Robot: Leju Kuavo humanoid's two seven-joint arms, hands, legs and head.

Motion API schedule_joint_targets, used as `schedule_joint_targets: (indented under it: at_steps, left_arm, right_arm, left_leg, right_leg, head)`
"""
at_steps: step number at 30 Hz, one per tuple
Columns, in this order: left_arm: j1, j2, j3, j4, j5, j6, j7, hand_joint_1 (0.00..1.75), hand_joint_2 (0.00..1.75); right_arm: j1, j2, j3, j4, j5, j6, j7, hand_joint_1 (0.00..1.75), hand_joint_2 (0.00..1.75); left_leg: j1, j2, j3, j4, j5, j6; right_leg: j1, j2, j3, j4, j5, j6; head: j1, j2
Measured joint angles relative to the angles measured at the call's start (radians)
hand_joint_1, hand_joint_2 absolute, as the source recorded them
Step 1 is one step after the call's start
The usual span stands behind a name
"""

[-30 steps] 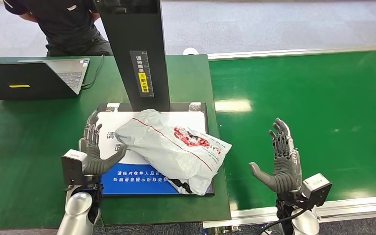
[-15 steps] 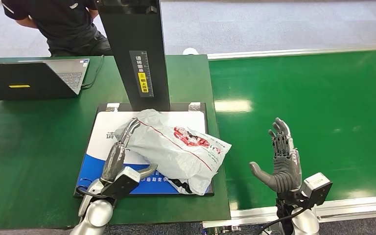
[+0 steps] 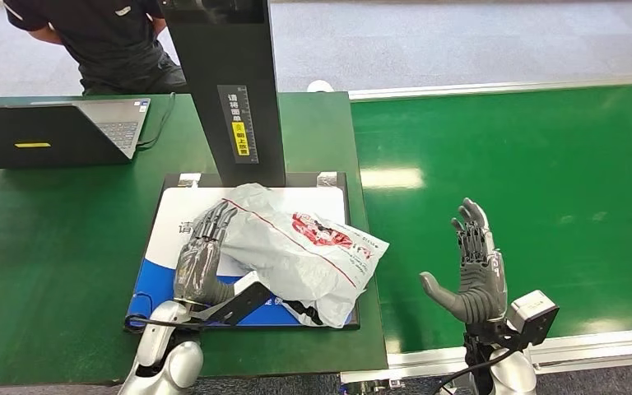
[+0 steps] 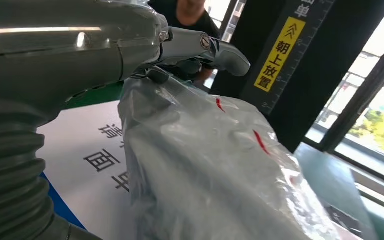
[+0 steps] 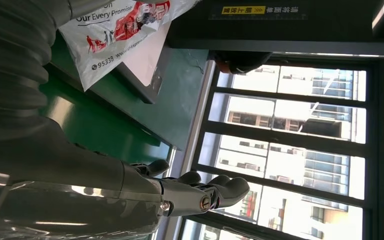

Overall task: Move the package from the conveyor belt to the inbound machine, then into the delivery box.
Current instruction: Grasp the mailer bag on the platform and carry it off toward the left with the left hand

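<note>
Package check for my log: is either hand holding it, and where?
Left hand rests on the package at its left end; a grip cannot be told. Right hand holds nothing.

A green table [image 3: 49, 247] carries an open laptop [image 3: 58, 132] at its far left corner. A person [image 3: 99, 41] in dark clothes sits behind that corner. Beyond lies a grey floor [image 3: 461, 41], lit from above, with glare patches on the green surface to the right. Tall windows [image 5: 290, 150] with dark frames show bright daylight and buildings outside.
</note>
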Motion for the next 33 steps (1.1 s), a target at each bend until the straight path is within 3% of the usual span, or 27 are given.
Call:
schedule_joint_targets:
  at_steps: [4,16,17,20,21,33]
  left_arm:
    - [-0.011,0.004,0.002,0.03,-0.052,0.016,0.05,0.0,1.75]
    - [-0.021,0.009,0.025,0.077,-0.086,0.036,0.064,0.0,1.75]
    - [-0.021,0.009,0.025,0.08,-0.086,0.036,0.064,0.14,1.75]
    - [-0.023,0.01,0.025,0.087,-0.084,0.03,0.06,1.45,1.75]
    - [-0.023,0.01,0.026,0.089,-0.081,0.024,0.055,1.75,1.75]
    - [-0.033,0.01,0.03,0.114,-0.028,-0.014,-0.012,1.75,1.75]
  right_arm:
    - [0.0,0.0,0.0,0.0,0.001,0.001,0.0,0.0,1.75]
    - [0.0,0.006,-0.003,0.002,0.006,0.014,0.001,0.0,1.75]
    - [0.0,0.006,-0.003,0.002,0.006,0.014,0.001,0.0,1.75]
    - [0.0,0.006,-0.004,0.004,0.006,0.014,0.001,0.0,1.75]
    - [0.0,0.006,-0.005,0.005,0.007,0.014,0.001,0.0,1.75]
    - [0.0,0.006,-0.008,0.008,0.015,0.013,0.002,0.0,1.75]
  left_leg:
    - [0.0,0.0,0.0,0.0,0.0,0.0]
    - [0.0,0.0,0.0,0.0,0.0,0.0]
    - [0.0,0.0,0.0,0.0,0.0,0.0]
    - [0.0,0.0,0.0,0.0,0.0,0.0]
    - [0.0,0.0,0.0,0.0,0.0,0.0]
    - [0.0,0.0,0.0,0.0,0.0,0.0]
  right_leg:
    - [0.0,0.0,0.0,0.0,0.0,0.0]
    - [0.0,0.0,0.0,0.0,0.0,0.0]
    - [0.0,0.0,0.0,0.0,0.0,0.0]
    - [0.0,0.0,0.0,0.0,0.0,0.0]
    - [0.0,0.0,0.0,0.0,0.0,0.0]
    - [0.0,0.0,0.0,0.0,0.0,0.0]
  head:
    - [0.0,0.0]
    - [0.0,0.0]
    - [0.0,0.0]
    - [0.0,0.0]
    - [0.0,0.0]
    - [0.0,0.0]
